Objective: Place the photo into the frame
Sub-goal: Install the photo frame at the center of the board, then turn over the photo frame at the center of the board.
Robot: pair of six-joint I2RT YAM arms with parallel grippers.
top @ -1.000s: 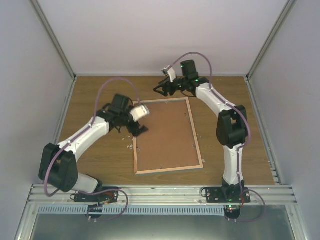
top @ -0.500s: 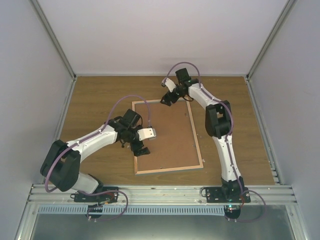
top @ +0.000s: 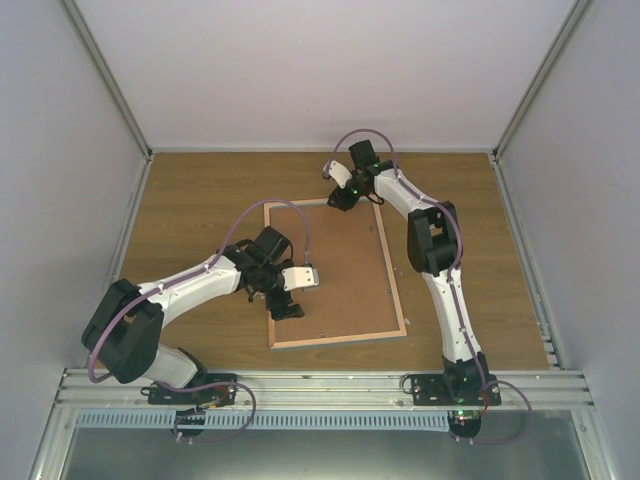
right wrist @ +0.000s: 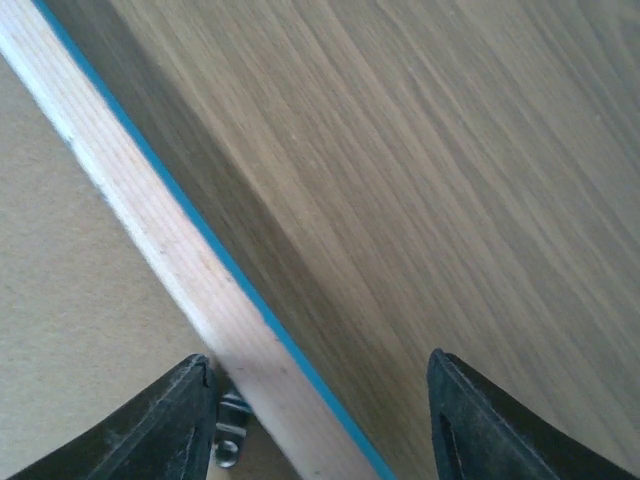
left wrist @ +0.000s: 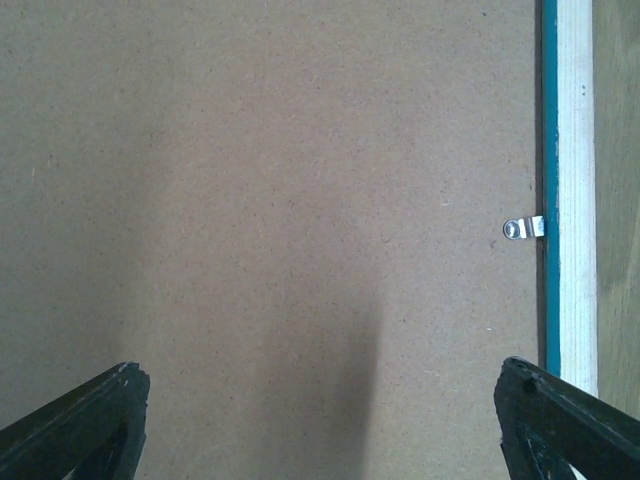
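Note:
The frame (top: 335,275) lies face down in the middle of the table, brown backing board up, light wood edge around it. The photo is not in view. My left gripper (top: 287,306) is open, low over the board near the frame's left edge; in the left wrist view its fingertips (left wrist: 560,420) straddle bare board (left wrist: 270,200) beside a metal clip (left wrist: 523,229) and the teal-lined wood edge (left wrist: 575,200). My right gripper (top: 340,198) is open over the frame's far edge; in the right wrist view its jaws straddle the wood edge (right wrist: 170,250).
Small metal clips sit along the inside of the frame, one beside my right gripper's left finger (right wrist: 230,440). Bare wooden table (right wrist: 450,170) lies beyond the frame's far edge. Grey walls enclose the table on three sides.
My left gripper has moved from the frame's upper left corner down along its left edge onto the board. My right gripper has come down from above onto the frame's far edge.

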